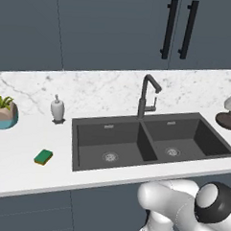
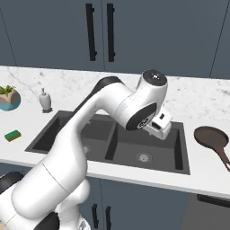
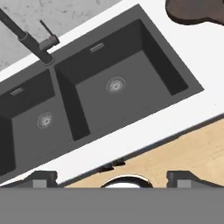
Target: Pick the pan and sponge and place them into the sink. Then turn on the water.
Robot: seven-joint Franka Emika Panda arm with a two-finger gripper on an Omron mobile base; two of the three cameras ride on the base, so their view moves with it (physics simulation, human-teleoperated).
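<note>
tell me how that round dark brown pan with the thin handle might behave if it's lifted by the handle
The round dark brown pan looks rigid, so it should keep its shape. Its wide bowl sits far from the end of the thin handle, so it would probably sag or twist in a handle grip. Being shallow and flat on the white counter, it seems likelier to slide than tip if pushed.

- sink [image 1: 76, 134]: dark grey, silver drains
- sponge [image 1: 43, 157]: green top over a yellow layer
- pan [image 2: 211, 136]: dark brown, darker handle
- faucet [image 1: 146, 96]: dark metal
- counter [image 1: 24, 156]: white; backsplash [image 1: 99, 90] white marble with grey veins
- cabinets [image 1: 102, 30]: slate blue, black handles
- soap dispenser [image 1: 58, 108]: white
- plant pot [image 1: 4, 119] at 9 o'clock: teal and beige, green leaves
- floor [image 3: 192, 153]: light wood
</note>
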